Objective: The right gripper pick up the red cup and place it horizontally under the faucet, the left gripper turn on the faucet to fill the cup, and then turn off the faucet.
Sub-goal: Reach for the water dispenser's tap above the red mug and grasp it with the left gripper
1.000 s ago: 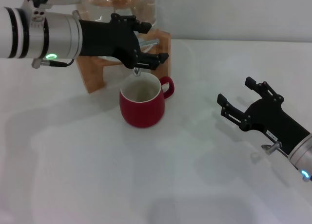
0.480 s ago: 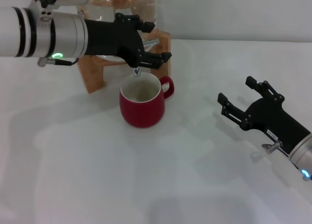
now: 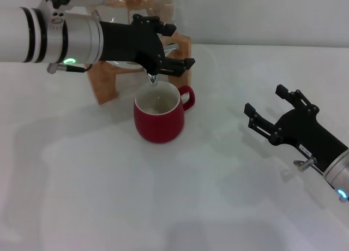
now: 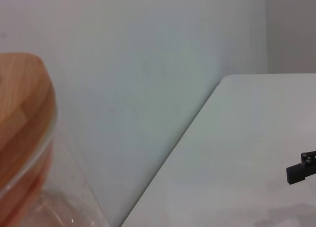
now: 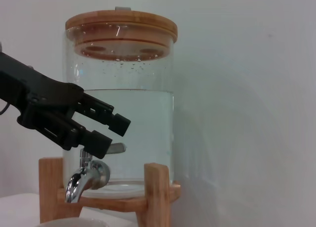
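Observation:
The red cup (image 3: 158, 117) stands upright on the white table, its handle to the right, directly below the spout of the chrome faucet (image 3: 152, 79). The faucet is fitted to a glass water jar (image 5: 123, 103) on a wooden stand (image 3: 103, 79). My left gripper (image 3: 180, 45) is at the faucet, open, with its fingers on either side of the lever (image 5: 116, 148). In the right wrist view the left gripper (image 5: 116, 134) sits just above the faucet (image 5: 86, 180). My right gripper (image 3: 264, 98) is open and holds nothing, well to the right of the cup.
The jar carries a bamboo lid (image 5: 121, 27) and is filled with water to about two thirds. The table's far edge meets a pale wall (image 4: 148, 64) just behind the stand. Bare white tabletop (image 3: 163, 196) lies in front of the cup.
The left arm has shifted slightly to the right, bringing its fingers further over the faucet lever. The cup and the right arm have not moved.

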`<state>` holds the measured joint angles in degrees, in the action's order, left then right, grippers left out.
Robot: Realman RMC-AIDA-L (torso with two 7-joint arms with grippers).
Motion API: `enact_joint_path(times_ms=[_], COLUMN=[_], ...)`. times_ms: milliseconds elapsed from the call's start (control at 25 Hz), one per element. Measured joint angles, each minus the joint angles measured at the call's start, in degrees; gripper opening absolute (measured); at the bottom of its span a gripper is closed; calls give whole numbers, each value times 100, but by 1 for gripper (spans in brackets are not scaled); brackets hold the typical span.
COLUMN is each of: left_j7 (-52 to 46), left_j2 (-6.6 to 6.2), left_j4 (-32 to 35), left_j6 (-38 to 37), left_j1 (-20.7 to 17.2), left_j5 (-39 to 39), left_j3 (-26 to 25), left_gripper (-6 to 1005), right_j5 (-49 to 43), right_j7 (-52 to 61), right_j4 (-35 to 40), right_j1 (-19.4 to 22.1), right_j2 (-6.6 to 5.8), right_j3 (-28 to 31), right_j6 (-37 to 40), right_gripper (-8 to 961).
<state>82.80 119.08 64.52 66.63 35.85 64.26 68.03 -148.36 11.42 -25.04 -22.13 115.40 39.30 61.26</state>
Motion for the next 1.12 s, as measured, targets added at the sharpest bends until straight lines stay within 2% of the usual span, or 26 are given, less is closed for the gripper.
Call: enact_joint_path(times_ms=[1120], left_j7=[178], left_j2=[10], left_j4=[-327], left_j6=[-38], left_j1=[104], left_j5=[0], left_j3=[9], left_gripper=[856], right_j5=[0], right_j7=[0], right_j4=[10], right_j1=[3], right_j2=[0], right_j3=[-2], right_j6=[0], right_gripper=[869])
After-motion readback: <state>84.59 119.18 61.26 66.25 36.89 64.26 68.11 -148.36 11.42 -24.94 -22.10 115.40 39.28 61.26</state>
